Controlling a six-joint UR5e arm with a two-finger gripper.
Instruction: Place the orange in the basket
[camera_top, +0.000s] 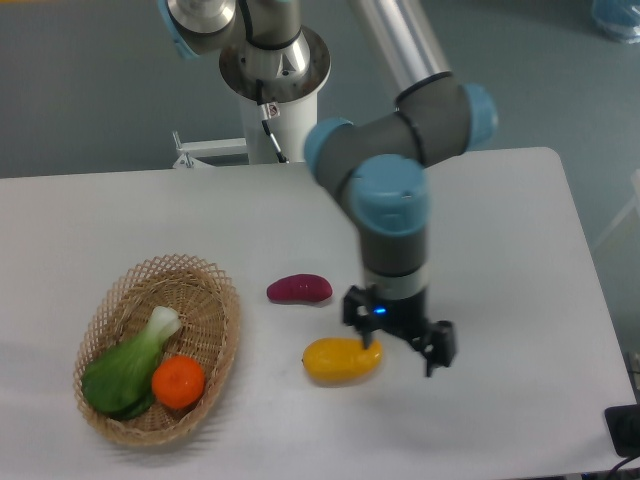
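The orange (178, 382) is a small round orange-red fruit lying inside the oval tan wicker basket (215, 300), at the near end, next to a green leafy vegetable (125, 368). My gripper (402, 352) is far to the right of the basket, high over the table, just right of the yellow mango (342, 359). Its two dark fingers stand apart with nothing between them. One finger is close to the mango's right end.
A purple oblong vegetable (299, 289) lies on the white table between the basket and the arm. The arm's base stands at the back middle. A black object (622, 428) sits at the table's right front corner.
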